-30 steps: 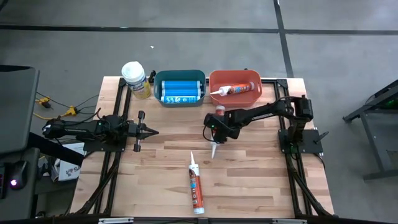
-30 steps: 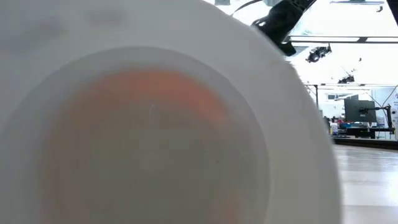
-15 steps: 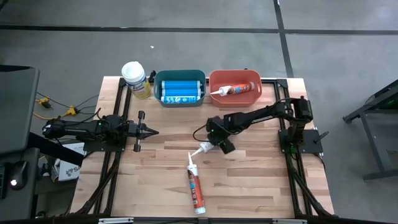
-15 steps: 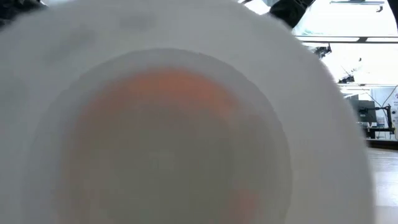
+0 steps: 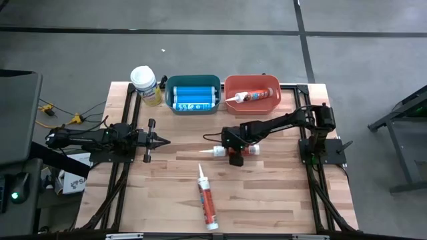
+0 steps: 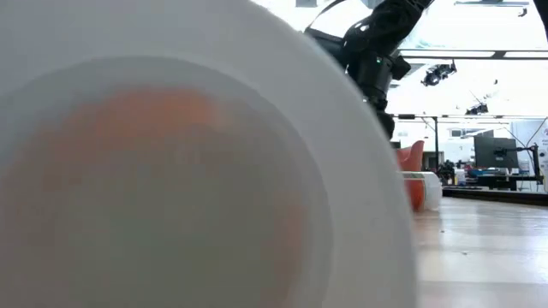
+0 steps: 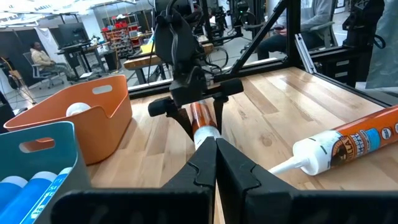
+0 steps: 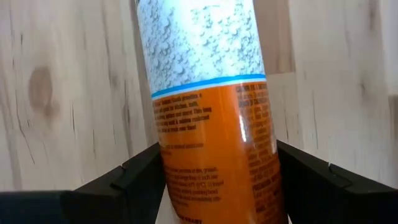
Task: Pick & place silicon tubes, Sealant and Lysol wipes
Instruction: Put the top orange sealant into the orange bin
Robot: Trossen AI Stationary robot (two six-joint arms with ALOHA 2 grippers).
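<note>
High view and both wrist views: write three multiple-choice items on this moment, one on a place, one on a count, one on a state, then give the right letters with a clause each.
1. Where do the Lysol wipes stand?
A. at the table's far left corner, beside the teal bin
B. inside the orange bin
C. between the two arms

2. How many tubes lie in the orange bin?
A. none
B. one
C. three

3. How is the right gripper now?
A. shut on nothing
B. parked off the table
C. its fingers on either side of a sealant tube

Answers:
1 A, the white-lidded canister shows there in the high view.
2 B, a single tube lies in it.
3 C, the right wrist view shows the orange tube between the dark fingers; the left gripper waits shut at the table's left.
</note>
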